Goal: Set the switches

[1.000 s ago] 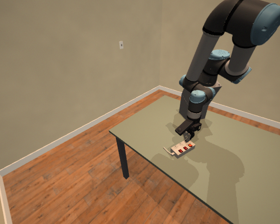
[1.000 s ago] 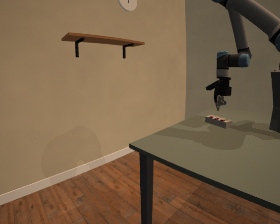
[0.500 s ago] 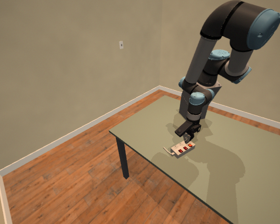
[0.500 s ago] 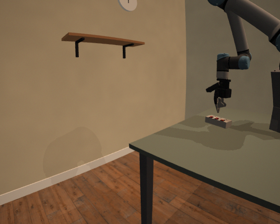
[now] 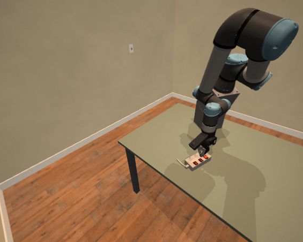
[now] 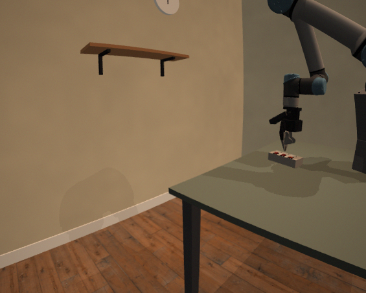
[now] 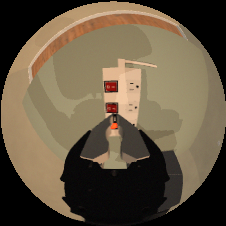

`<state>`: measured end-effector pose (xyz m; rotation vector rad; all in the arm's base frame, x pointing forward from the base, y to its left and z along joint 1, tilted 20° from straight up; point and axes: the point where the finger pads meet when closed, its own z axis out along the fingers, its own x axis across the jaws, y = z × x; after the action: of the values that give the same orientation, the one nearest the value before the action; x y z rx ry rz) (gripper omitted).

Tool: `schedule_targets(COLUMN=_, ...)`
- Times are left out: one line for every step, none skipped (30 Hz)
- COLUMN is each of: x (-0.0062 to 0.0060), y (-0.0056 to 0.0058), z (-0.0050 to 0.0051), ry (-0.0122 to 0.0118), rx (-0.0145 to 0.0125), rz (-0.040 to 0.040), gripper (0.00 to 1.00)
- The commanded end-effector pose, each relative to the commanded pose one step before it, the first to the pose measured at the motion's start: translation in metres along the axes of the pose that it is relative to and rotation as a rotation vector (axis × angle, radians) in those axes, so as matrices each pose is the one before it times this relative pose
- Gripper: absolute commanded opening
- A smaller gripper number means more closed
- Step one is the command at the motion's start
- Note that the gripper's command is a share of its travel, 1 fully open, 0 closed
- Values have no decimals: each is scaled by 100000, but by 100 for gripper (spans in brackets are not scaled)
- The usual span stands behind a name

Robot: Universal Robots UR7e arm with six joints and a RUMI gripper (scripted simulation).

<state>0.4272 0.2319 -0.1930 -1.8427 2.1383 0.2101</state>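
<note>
A beige power strip (image 5: 190,160) (image 6: 287,161) (image 7: 133,95) lies the right way up on the table (image 5: 258,176) (image 6: 263,201), its cable stub (image 5: 179,161) (image 7: 141,64) pointing away from the arm. It has three red switches in a row. The switch nearest the cable (image 5: 195,163) (image 7: 110,86) and the middle switch (image 5: 200,159) (image 7: 111,107) look dark red. The switch farthest from the cable (image 5: 206,156) (image 7: 114,127) glows orange. My gripper (image 5: 202,154) (image 6: 284,150) (image 7: 115,114) is shut on nothing, pointing straight down, with its tips right at the glowing switch.
The arm's dark base (image 5: 204,113) (image 6: 365,129) stands on the table just behind the strip. The table's front edge (image 5: 161,175) runs a short way in front of the strip, with wooden floor below. A wall shelf (image 6: 133,51) hangs far off to the left.
</note>
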Motion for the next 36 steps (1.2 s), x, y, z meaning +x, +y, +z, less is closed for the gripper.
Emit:
schedule_targets(x=7, y=-45, z=491, ry=-32, rx=142, rz=-13, gripper=0)
schedule_targets(x=5, y=2, z=93, ry=0, rx=0, rz=0, gripper=0)
schedule_targets(x=4, y=2, z=86, ry=0, rx=0, rz=0, gripper=0)
schedule_targets(x=4, y=2, z=79, ry=0, rx=0, rz=0, gripper=0)
schedule_targets(x=3, y=1, z=72, ry=0, rx=0, rz=0, gripper=0)
schedule_targets(x=3, y=1, z=64, ry=0, rx=0, rz=0, gripper=0)
schedule_targets(x=3, y=1, z=57, ry=0, rx=0, rz=0, gripper=0)
schedule_targets(x=2, y=1, z=49, ry=0, rx=0, rz=0, gripper=0)
schedule_targets(x=2, y=1, z=42, ry=0, rx=0, rz=0, gripper=0)
schedule_targets(x=2, y=1, z=35, ry=0, rx=0, rz=0, gripper=0)
schedule_targets(x=1, y=1, z=28, ry=0, rx=0, rz=0, gripper=0)
schedule_targets(x=1, y=1, z=22, ry=0, rx=0, rz=0, gripper=0)
schedule_targets(x=1, y=0, z=16, ry=0, rx=0, rz=0, gripper=0)
schedule_targets(x=0, y=0, z=0, ry=0, rx=0, rz=0, gripper=0)
schedule_targets(x=0, y=0, z=0, ry=0, rx=0, rz=0, gripper=0)
schedule_targets(x=1, y=0, z=11, ry=0, rx=0, rz=0, gripper=0)
schedule_targets(x=0, y=0, z=7, ry=0, rx=0, rz=0, gripper=0)
schedule_targets(x=0, y=0, z=4, ry=0, rx=0, rz=0, gripper=0)
schedule_targets(x=0, y=0, z=1, ry=0, rx=0, rz=0, gripper=0)
schedule_targets(x=0, y=0, z=0, ry=0, rx=0, rz=0, gripper=0)
schedule_targets(x=0, y=0, z=0, ry=0, rx=0, rz=0, gripper=0)
schedule_targets(x=0, y=0, z=0, ry=0, rx=0, rz=0, gripper=0)
schedule_targets(x=0, y=0, z=0, ry=0, rx=0, rz=0, gripper=0)
schedule_targets(x=0, y=0, z=0, ry=0, rx=0, rz=0, gripper=0)
schedule_targets(x=0, y=0, z=0, ry=0, rx=0, rz=0, gripper=0)
schedule_targets(x=0, y=0, z=0, ry=0, rx=0, rz=0, gripper=0)
schedule_targets(x=0, y=0, z=0, ry=0, rx=0, rz=0, gripper=0)
schedule_targets(x=0, y=0, z=0, ry=0, rx=0, rz=0, gripper=0)
schedule_targets(x=0, y=0, z=0, ry=0, rx=0, rz=0, gripper=0)
schedule_targets(x=0, y=0, z=0, ry=0, rx=0, rz=0, gripper=0)
schedule_targets(x=0, y=0, z=0, ry=0, rx=0, rz=0, gripper=0)
schedule_targets(x=0, y=0, z=0, ry=0, rx=0, rz=0, gripper=0)
schedule_targets(x=0, y=0, z=0, ry=0, rx=0, rz=0, gripper=0)
schedule_targets(x=0, y=0, z=0, ry=0, rx=0, rz=0, gripper=0)
schedule_targets(x=0, y=0, z=0, ry=0, rx=0, rz=0, gripper=0)
schedule_targets(x=0, y=0, z=0, ry=0, rx=0, rz=0, gripper=0)
